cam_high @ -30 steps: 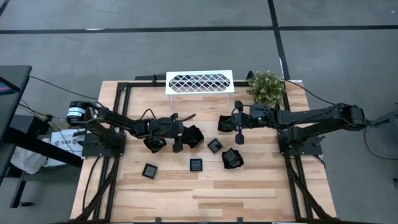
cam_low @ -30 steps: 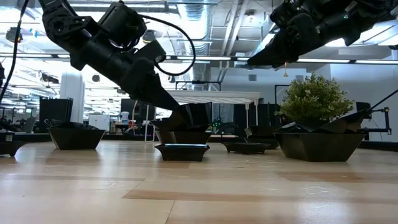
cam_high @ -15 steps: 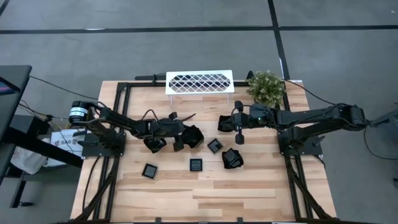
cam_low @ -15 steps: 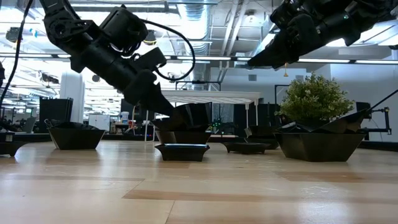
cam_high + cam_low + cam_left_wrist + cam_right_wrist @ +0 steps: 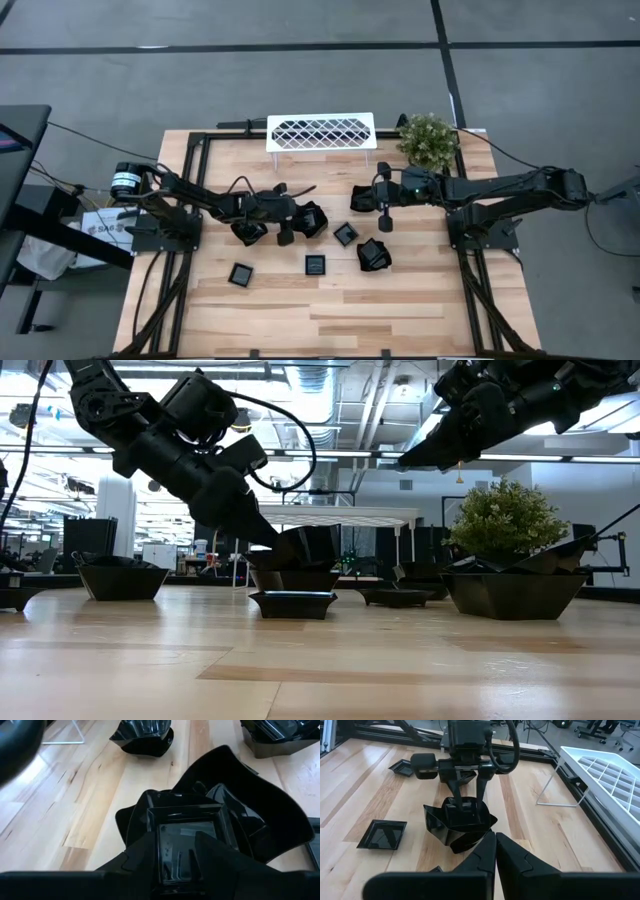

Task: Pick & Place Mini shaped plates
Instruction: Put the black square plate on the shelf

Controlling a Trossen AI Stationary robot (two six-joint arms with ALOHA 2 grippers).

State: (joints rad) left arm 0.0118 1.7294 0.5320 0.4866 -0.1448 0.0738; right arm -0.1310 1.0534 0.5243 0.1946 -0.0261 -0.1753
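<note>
Several mini shaped plates, small and black, lie on the wooden table (image 5: 400, 300). In the middle stands a stack (image 5: 312, 221) of deep angular ones, with a small square plate (image 5: 186, 827) nested on top. My left gripper (image 5: 176, 852) is open and slants down from the table's left, its fingertips over that square plate. My right gripper (image 5: 495, 845) is shut on nothing and hangs high above the table (image 5: 405, 460), right of the stack, pointing at it. My left gripper has both fingers (image 5: 456, 796) reaching down into the top of the stack, and the square plate's floor (image 5: 175, 837) shows in the gap between them. Whether they touch the plate I cannot tell.
Single plates lie near the front (image 5: 240, 275) (image 5: 316, 265) and right of the stack (image 5: 345, 234) (image 5: 373, 255), deep angular ones under the right arm (image 5: 362, 197) and under the left arm (image 5: 248, 232). A white lattice rack (image 5: 320, 131) and a potted plant (image 5: 428, 140) stand at the far edge.
</note>
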